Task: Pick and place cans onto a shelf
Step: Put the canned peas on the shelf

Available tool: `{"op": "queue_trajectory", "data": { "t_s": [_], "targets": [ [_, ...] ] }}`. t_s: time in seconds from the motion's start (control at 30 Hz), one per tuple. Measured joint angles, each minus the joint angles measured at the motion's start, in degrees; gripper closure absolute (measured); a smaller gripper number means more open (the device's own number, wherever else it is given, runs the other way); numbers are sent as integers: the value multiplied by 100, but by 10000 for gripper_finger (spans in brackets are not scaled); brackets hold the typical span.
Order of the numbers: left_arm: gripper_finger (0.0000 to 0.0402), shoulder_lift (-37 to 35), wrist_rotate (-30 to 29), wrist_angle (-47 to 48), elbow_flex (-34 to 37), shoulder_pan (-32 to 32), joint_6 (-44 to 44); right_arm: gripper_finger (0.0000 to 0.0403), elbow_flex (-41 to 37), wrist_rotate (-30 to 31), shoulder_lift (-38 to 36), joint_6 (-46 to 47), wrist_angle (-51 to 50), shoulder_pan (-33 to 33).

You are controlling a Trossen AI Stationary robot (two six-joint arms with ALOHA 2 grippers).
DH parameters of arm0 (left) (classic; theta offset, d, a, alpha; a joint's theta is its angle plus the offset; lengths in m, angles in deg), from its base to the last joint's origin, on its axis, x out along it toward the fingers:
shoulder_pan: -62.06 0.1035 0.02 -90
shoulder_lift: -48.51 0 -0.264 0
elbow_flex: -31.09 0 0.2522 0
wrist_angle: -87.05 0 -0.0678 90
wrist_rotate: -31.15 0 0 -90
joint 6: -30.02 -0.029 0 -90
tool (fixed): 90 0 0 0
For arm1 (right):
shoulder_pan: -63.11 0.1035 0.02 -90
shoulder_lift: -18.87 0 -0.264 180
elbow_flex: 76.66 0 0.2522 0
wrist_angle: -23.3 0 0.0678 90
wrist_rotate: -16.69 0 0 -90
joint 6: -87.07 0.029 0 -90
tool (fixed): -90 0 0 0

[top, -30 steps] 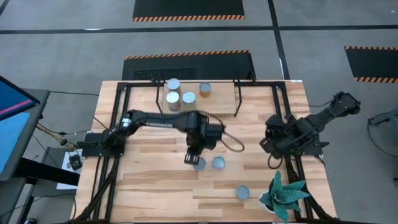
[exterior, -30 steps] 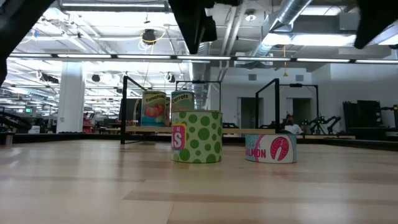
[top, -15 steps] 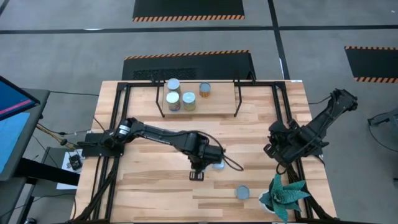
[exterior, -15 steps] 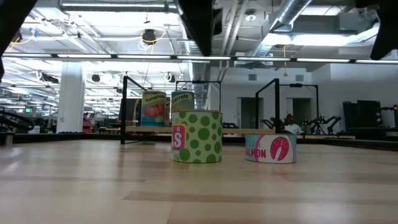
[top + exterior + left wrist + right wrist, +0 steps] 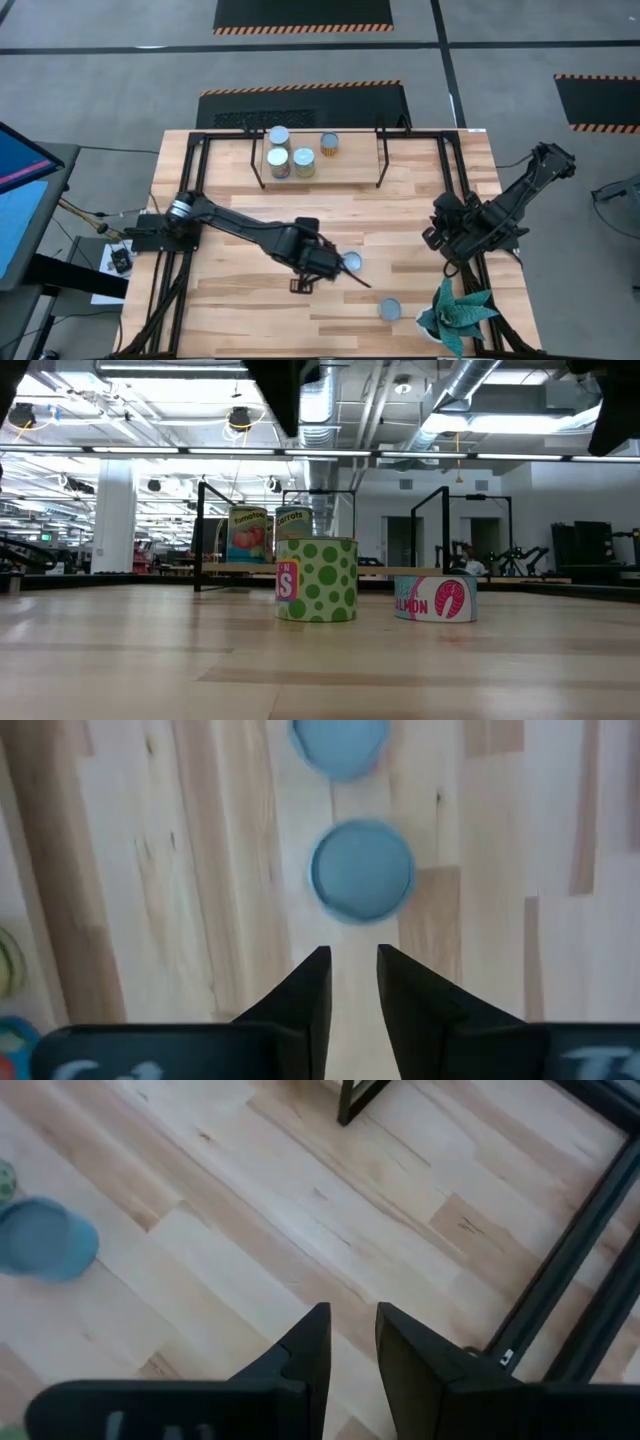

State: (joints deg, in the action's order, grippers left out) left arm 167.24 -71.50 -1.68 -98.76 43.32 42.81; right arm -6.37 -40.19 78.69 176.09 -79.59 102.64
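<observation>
Several cans [image 5: 279, 136] stand on the shelf [image 5: 350, 172] at the far middle of the table. A green-dotted can [image 5: 316, 580] and a low salmon can [image 5: 435, 600] stand on the tabletop. In the high view my left arm covers the dotted can; the salmon can [image 5: 350, 262] shows beside it. A third can [image 5: 389, 309] stands near the front edge. My left gripper [image 5: 300, 285] hangs above the table, pointing down, just short of the nearer can [image 5: 362, 870], open by a narrow gap [image 5: 352, 980]. My right gripper [image 5: 436, 238], also narrowly open [image 5: 352, 1342], waits at the right.
A green spiky plant [image 5: 455, 310] stands at the near right corner. Black frame rails [image 5: 200, 200] run along both sides of the table, and one rail [image 5: 580, 1270] lies close to my right gripper. Bare wood lies left of the loose cans.
My left gripper has swung from above the two loose cans toward the table's near edge, tipping more steeply downward. Its gap looks the same. The cans have stayed where they were. My right arm has sunk slightly.
</observation>
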Motion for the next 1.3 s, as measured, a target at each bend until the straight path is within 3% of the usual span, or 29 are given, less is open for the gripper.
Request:
{"op": "queue_trajectory", "data": {
  "t_s": [0.23, 0.37, 0.43, 0.6, 0.87, 1.3],
  "targets": [
    [329, -1668, 166, -2457, 2797, 80, 447, 295, 0, -2, 11, 70, 360, -148],
    [329, -2089, 243, -3518, 3658, 197, 438, 295, 0, -4, 11, 68, 484, -223],
    [329, -2071, 551, -3726, 3911, 297, 432, 295, 0, -9, 11, 68, 540, -278],
    [329, -1826, 1611, -4023, 4015, 614, 445, 295, 0, -28, 9, 61, 586, -372],
    [329, -1805, 1260, -4121, 4005, 976, 293, 295, 1, -44, 11, 55, 591, -370],
    [328, -1237, 1649, -4707, 4001, 1014, 441, 295, 7, -197, 10, -98, 566, -370]
  ]
}}
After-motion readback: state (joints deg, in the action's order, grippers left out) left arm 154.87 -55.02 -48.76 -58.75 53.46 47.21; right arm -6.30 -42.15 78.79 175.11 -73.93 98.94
